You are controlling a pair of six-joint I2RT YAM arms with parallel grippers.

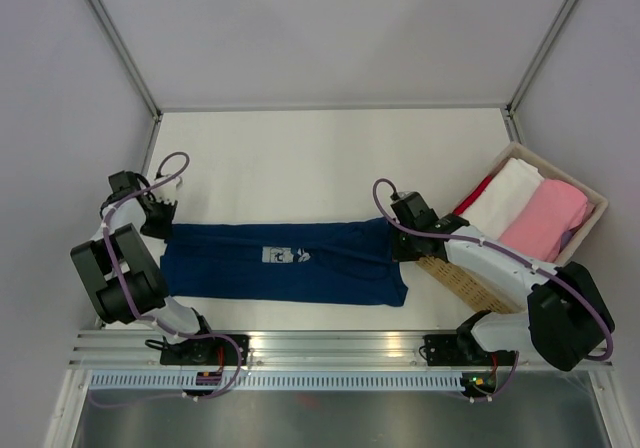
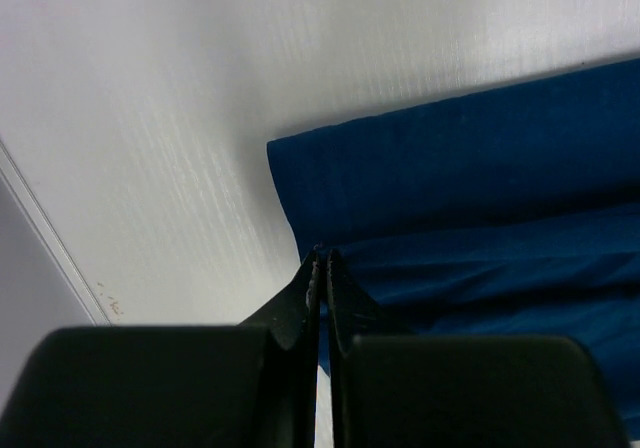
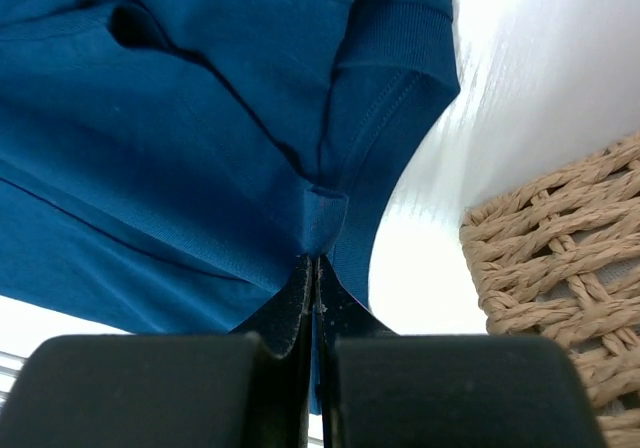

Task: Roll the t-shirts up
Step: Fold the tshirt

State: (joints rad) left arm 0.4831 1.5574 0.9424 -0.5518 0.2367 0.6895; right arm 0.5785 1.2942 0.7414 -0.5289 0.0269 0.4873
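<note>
Top external view: the navy t-shirt [image 1: 280, 268] lies folded into a long flat band on the white table [image 1: 330, 158]. It runs from 9 o'clock to 3 o'clock across the near half, and its small pale chest print [image 1: 285, 255] faces up near the middle. The left gripper [image 1: 158, 223] sits at the band's 9 o'clock end and the right gripper [image 1: 405, 243] at its 3 o'clock end.

In the left wrist view the left gripper [image 2: 321, 258] has its fingers pressed together on the edge of the blue cloth [image 2: 470, 198], at a fold near the corner. In the right wrist view the right gripper [image 3: 312, 263] is clamped on a small pucker of the same shirt [image 3: 180, 138] beside a ribbed hem.

A wicker basket [image 1: 470, 283] stands at the table's 3 o'clock side, just beside the right gripper. A separate bin holds a white roll [image 1: 505, 196], a pink roll [image 1: 545, 218] and a red cloth [image 1: 473, 196] side by side.
</note>
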